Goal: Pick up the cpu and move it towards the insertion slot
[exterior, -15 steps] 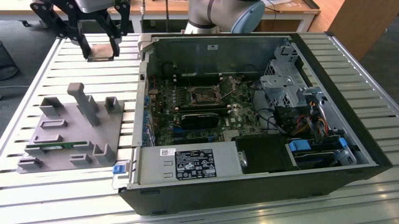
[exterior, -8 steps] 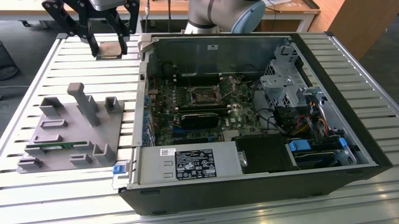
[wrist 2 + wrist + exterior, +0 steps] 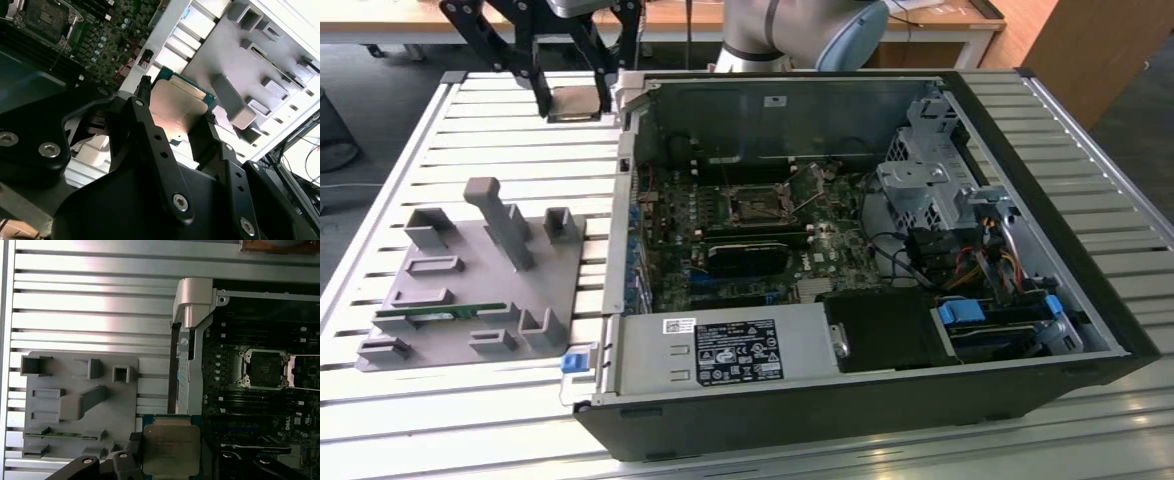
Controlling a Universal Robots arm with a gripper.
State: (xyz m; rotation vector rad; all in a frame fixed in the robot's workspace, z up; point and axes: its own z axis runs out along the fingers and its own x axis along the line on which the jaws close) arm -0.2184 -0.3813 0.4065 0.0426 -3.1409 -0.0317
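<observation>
Slatted aluminium bench (image 3: 507,150) carries everything; ordering by the exterior view's left to right. Far left: grey fixture block (image 3: 474,285) w/ upright posts and pockets, a thin green memory stick (image 3: 440,316) lying in one groove. Well apart from it, up near the case's back corner: gripper (image 3: 574,85), black linkage arms, hanging over the bench just outside the case wall. Jaws pinch the cpu (image 3: 576,102) by two opposite edges; in the second wrist view the fingers (image 3: 145,125) sit against the chip's sides, silver top (image 3: 175,110) facing the camera. First wrist view: cpu (image 3: 171,450) looks clear of the bench, beside the case edge, level as far as I can tell.

Centre: open PC case (image 3: 854,250), motherboard exposed. Insertion slot (image 3: 757,204) = dark square socket in silver bracket, mid-board, unoccupied; also seen in the first wrist view (image 3: 263,369).

Status: pick appears done (chip gripped, seemingly lifted). Transfer not done: cpu outside the case, well apart from the slot, case wall between them.
</observation>
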